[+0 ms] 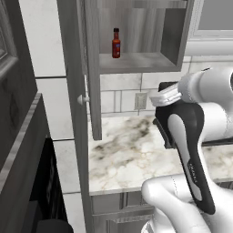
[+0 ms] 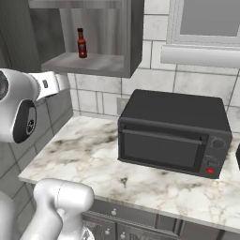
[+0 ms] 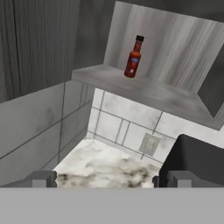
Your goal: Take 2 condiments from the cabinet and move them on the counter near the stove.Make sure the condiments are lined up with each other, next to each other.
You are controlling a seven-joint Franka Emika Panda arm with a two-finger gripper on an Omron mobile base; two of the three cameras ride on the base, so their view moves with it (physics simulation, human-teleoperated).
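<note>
A slim red condiment bottle (image 1: pixel 116 43) (image 2: pixel 82 43) (image 3: pixel 134 57) with a black cap stands upright on the shelf of the open grey cabinet (image 1: pixel 136 63) (image 2: pixel 93 63) (image 3: pixel 148 92). My gripper (image 3: pixel 110 179) is open, nothing between its fingertips (image 3: pixel 41 178), and it hangs below and in front of the shelf, well short of the bottle. The white marble counter (image 1: pixel 123 154) (image 2: pixel 89 154) (image 3: pixel 100 164) lies under the cabinet. The stove is out of view.
The cabinet door (image 1: pixel 93 68) stands swung open toward me, its round knob (image 1: pixel 83 98) at the left. A black toaster oven (image 2: pixel 173 136) (image 3: pixel 197 162) sits on the counter to the right. A wall outlet (image 1: pixel 140 100) is on the tiled backsplash.
</note>
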